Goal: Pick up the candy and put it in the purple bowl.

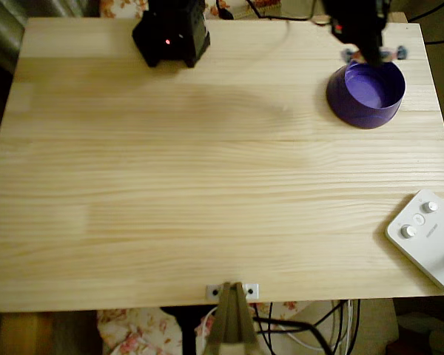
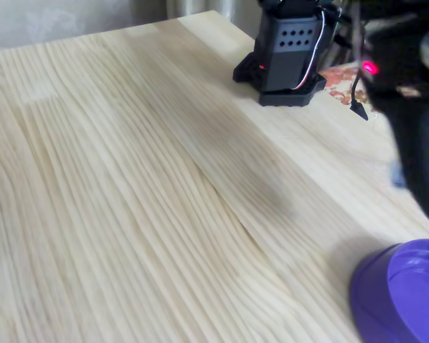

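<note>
The purple bowl [image 1: 365, 95] stands at the table's far right and also shows at the lower right of the fixed view [image 2: 404, 296]. Just behind its far rim hangs the candy [image 1: 388, 53]; its pinkish middle and bluish-white ends stick out on both sides of the black arm. My gripper [image 1: 370, 52] holds the candy by its middle and hides it. The jaws are dark and blurred, but they grip the candy. In the fixed view the arm [image 2: 415, 143] is a dark blur above the bowl, with a bluish speck beside it.
The arm's black base [image 1: 172, 33] sits at the far edge, left of centre. A white device with round knobs [image 1: 428, 238] lies at the near right corner. A metal clamp [image 1: 232, 291] grips the near edge. The wooden table [image 1: 192, 163] is bare across the middle and left.
</note>
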